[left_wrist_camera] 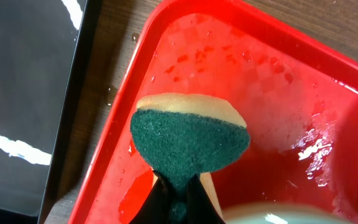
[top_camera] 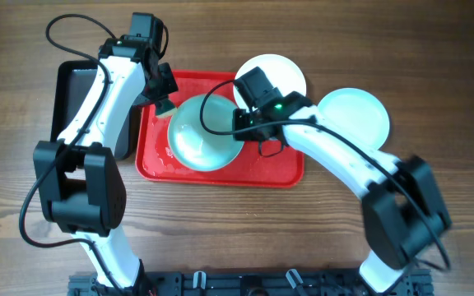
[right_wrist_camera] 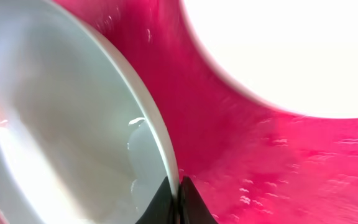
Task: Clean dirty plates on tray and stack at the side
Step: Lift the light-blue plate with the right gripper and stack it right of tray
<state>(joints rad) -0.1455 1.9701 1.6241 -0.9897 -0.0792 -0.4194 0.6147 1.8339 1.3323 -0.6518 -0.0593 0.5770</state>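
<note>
Your left gripper (left_wrist_camera: 178, 186) is clamped on a sponge (left_wrist_camera: 188, 140). In the left wrist view you see its dark green scouring face with the yellow layer behind it, and the fingers pinch its lower end. It hangs over the far-left corner of the red tray (top_camera: 262, 168), just inside the rim, and you can't tell whether it touches the tray floor. The floor there is wet, with droplets and glossy patches.

The red tray lies in the middle of the tabletop (top_camera: 434, 66), nearer the far edge than the near one. Beside it, toward the left edge, sits a black tray (top_camera: 72, 90).

Your right gripper (right_wrist_camera: 178, 190) is closed on the rim of the pale plate (top_camera: 200, 140), which fills the left half of the red tray. The right wrist view shows the rim running straight in between the fingers, with water beading inside the plate.

A white plate (top_camera: 278, 70) overlaps the tray's far-right corner; whether it rests on the rim isn't clear. An aqua plate (top_camera: 352, 115) lies flat on the tabletop just right of the tray, toward the right edge, apart from the white one
</note>
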